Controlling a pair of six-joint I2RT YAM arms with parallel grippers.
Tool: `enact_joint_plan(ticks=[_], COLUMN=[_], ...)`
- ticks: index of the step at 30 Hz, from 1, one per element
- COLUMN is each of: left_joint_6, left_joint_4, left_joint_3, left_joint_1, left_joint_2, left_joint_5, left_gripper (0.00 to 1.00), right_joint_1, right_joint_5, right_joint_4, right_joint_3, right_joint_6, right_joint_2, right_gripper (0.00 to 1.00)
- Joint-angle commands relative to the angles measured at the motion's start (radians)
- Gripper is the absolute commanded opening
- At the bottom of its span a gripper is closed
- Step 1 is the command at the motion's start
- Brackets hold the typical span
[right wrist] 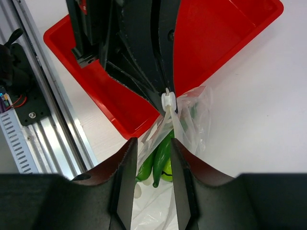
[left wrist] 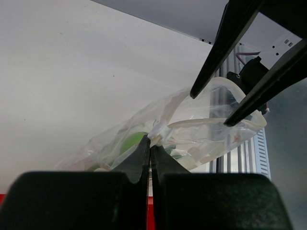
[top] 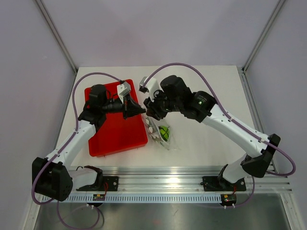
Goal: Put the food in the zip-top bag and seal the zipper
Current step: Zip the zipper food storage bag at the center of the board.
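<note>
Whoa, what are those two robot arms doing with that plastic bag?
They're packing toy food. The lime-green ball and the dark green pod are already inside the clear dotted bag, which sits beside the red tray. The left tool is shut, pinching one end of the bag's top edge. The right tool is open, with one finger on each side of the bag. The bag's mouth gapes open, so it isn't sealed yet.
</note>
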Motion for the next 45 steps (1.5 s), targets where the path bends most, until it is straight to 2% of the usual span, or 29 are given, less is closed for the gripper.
enact_joint_plan(ticks=[1,17,22,25,39,45], left_joint_6=[0.015,0.015,0.015,0.015,0.009,0.006], left_joint_4=[-0.011,0.004,0.001,0.001,0.003,0.003], left_joint_3=[0.04,0.043,0.045,0.045,0.056,0.053], left_joint_1=[-0.006,-0.014,-0.014,-0.014,-0.014,-0.014], left_joint_2=[-0.004,-0.005,-0.007,-0.007,-0.004,-0.005], left_joint_5=[0.036,0.05,0.052,0.056,0.062,0.062], left_gripper=[0.0,0.0,0.0,0.0,0.0,0.0], right_joint_1=[0.01,0.01,0.01,0.01,0.01,0.01], right_joint_5=[0.05,-0.026,-0.019,-0.025,-0.036,-0.026], right_joint_4=[0.062,0.064,0.053,0.07,0.062,0.072], right_joint_3=[0.044,0.106,0.106,0.092,0.092,0.089], right_joint_6=[-0.047,-0.044,-0.047,-0.044,-0.038,-0.036], right_joint_2=[0.004,0.094,0.114,0.108,0.134,0.134], right_gripper=[0.4,0.34,0.23,0.21,0.23,0.33])
